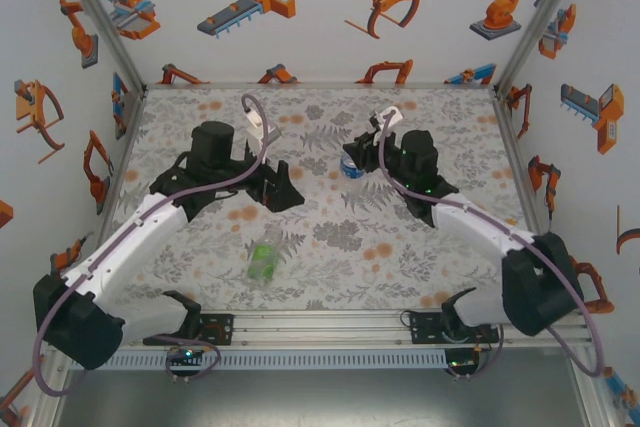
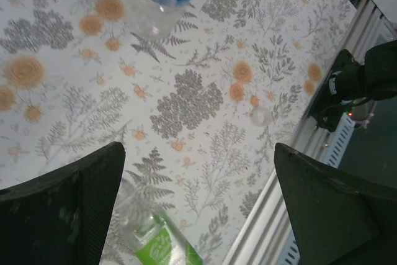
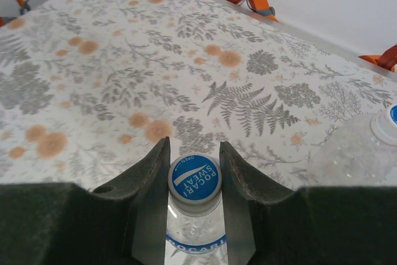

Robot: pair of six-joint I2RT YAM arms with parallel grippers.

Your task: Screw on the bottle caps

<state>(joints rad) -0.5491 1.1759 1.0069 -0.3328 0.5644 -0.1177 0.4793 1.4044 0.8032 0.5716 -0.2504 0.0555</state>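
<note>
Right pincer [image 3: 193, 147]: clamped across the top of the blue-label bottle [image 3: 193, 240]. The pads sit against both sides of its blue-topped cap [image 3: 194, 178]. The cap is seated on the neck with its printed face up toward the wrist camera. The grip is probably taken high because the cap is the part that must turn. I cannot tell whether the thread is fully home.

Left pincer [image 2: 198, 159]: fingers wide apart, nothing between them, hanging above the worktop [image 2: 205, 48]. My reading is that it is free to fetch or steady the next bottle.

Positions from the left pincer:
- The green-label bottle [image 2: 162, 243] lies on its side just under and inside the left finger [image 2: 68, 197], toward the arm bases. From above it lies near the pincer on the base side, not touching [image 1: 265, 261].
- The blue-label bottle is beyond the fingertips, well apart.
- A small pale disc [image 2: 260, 115] rests on the worktop ahead and toward the right finger. It may be a loose cap, but it is too small to be sure.

Positions from the right pincer:
- A clear bottle [image 3: 356, 150] lies off to its right, near but not touching the fingers, with a cap [image 3: 386, 123] on its neck.
- The green-label bottle is well apart, toward the bases.

Judgement: the green-label bottle looks like the remaining work. Its neck end is not clearly visible.
</note>
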